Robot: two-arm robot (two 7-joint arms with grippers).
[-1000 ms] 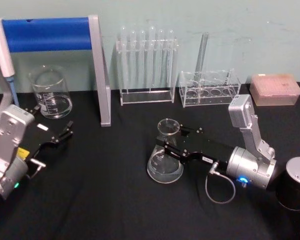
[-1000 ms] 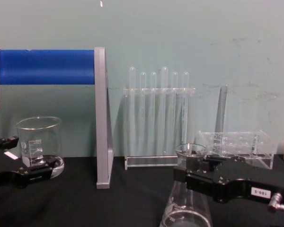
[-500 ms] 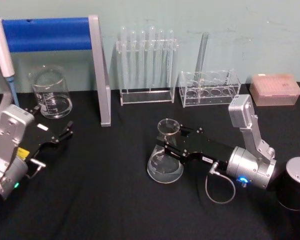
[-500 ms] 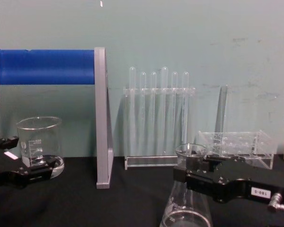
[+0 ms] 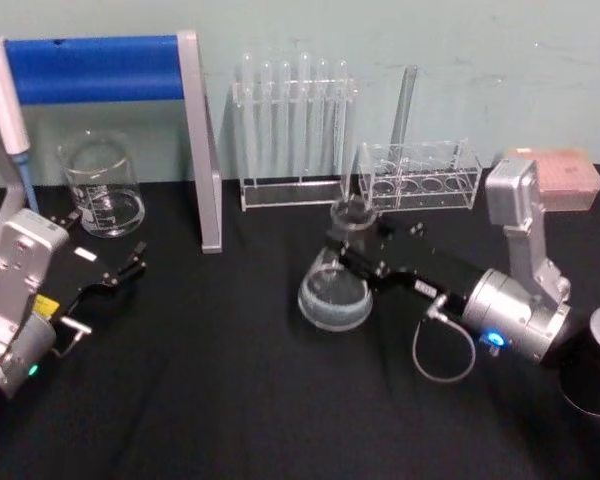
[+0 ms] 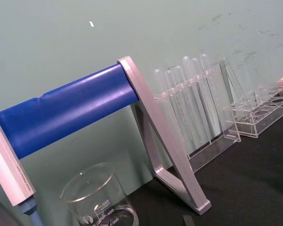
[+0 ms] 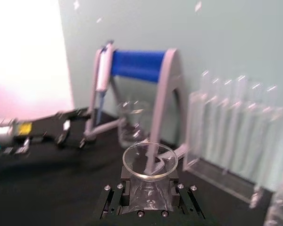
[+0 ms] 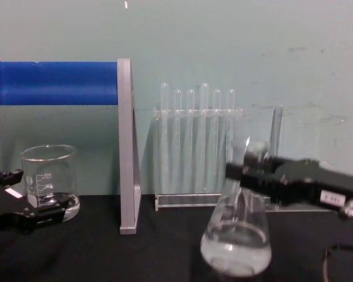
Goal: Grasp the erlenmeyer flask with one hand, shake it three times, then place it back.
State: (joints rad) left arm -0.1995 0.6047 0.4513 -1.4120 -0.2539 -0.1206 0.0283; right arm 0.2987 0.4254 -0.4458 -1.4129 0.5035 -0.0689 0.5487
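The erlenmeyer flask (image 5: 334, 295) is clear glass with a wide round base and a little liquid in it. It hangs above the black table near the centre, tilted. My right gripper (image 5: 358, 238) is shut on its neck, reaching in from the right. In the chest view the flask (image 8: 236, 238) hangs clear of the cloth, with the right gripper (image 8: 250, 171) clamped just under the rim. In the right wrist view the flask's rim (image 7: 148, 165) sits between the black jaws. My left gripper (image 5: 125, 270) rests open at the left, near the beaker.
A glass beaker (image 5: 102, 187) stands at the back left beside a grey stand with a blue bar (image 5: 195, 140) holding a pipette (image 5: 5, 100). Behind the flask stand a test tube rack (image 5: 293, 130) and a low clear rack (image 5: 420, 175). A pink box (image 5: 565, 170) is far right.
My right gripper has lifted the flask off the table and carried it back toward the racks, tilting it. The left arm has stayed still.
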